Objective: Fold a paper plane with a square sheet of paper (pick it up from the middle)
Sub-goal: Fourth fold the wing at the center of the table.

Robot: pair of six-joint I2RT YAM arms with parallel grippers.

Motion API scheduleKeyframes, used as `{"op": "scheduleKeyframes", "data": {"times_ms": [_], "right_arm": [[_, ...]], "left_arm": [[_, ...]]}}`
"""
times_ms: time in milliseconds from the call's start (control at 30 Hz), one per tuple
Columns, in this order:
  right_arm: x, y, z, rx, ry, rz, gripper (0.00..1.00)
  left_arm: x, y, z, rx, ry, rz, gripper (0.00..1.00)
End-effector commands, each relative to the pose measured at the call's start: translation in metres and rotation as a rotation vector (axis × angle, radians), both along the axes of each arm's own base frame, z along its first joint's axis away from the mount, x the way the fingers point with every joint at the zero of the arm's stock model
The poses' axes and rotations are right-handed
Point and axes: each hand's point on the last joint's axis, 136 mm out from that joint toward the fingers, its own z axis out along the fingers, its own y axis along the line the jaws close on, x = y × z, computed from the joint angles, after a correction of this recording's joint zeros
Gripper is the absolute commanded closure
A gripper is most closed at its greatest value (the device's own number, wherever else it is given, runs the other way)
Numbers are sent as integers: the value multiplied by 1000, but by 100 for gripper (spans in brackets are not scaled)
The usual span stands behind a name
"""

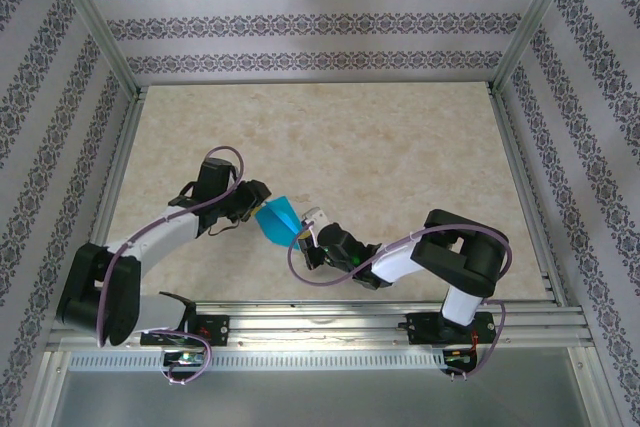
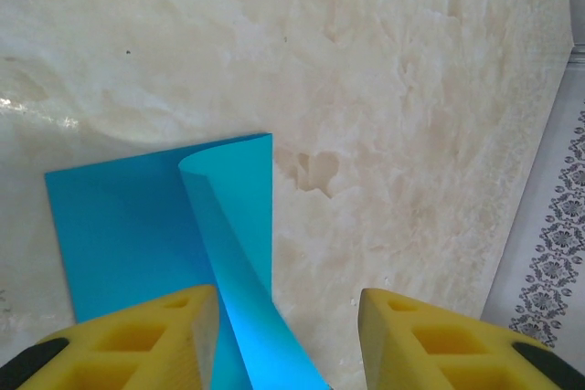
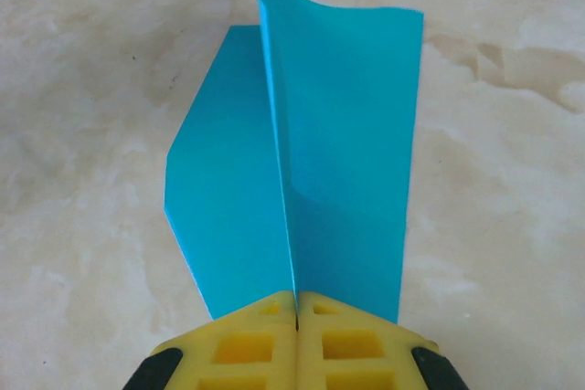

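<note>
The teal-blue sheet of paper is folded and held just above the table between the two arms. My right gripper is shut on its upright centre crease, and the paper spreads into a flap on either side, the left one with a slanted edge. My left gripper is open at the paper's other end. A curled strip of the paper runs between its yellow fingers, close to the left one and not clamped. In the top view the left gripper and right gripper face each other across the paper.
The beige marbled table stretches out behind the paper. A metal frame rail runs along the near edge by the arm bases. Patterned walls enclose the table on three sides.
</note>
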Motion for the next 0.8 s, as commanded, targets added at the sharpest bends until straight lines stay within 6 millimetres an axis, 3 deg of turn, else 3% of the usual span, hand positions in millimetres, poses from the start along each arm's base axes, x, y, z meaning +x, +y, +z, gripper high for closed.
{"op": "scheduleKeyframes", "data": {"times_ms": [0,333,500,700,767], "right_arm": [[0,6,-4,19,65,-11,100],[2,6,-2,23,116,-22,100],[3,2,-1,20,134,-34,100],[3,0,-3,13,175,-33,100],[2,-1,-4,4,184,-33,100]], "left_arm": [[3,8,10,44,-40,-3,56],[1,12,29,77,-126,-28,57],[-2,19,37,117,-170,-21,50],[-7,28,48,171,-230,-26,27],[-9,34,52,202,-245,-16,8]]}}
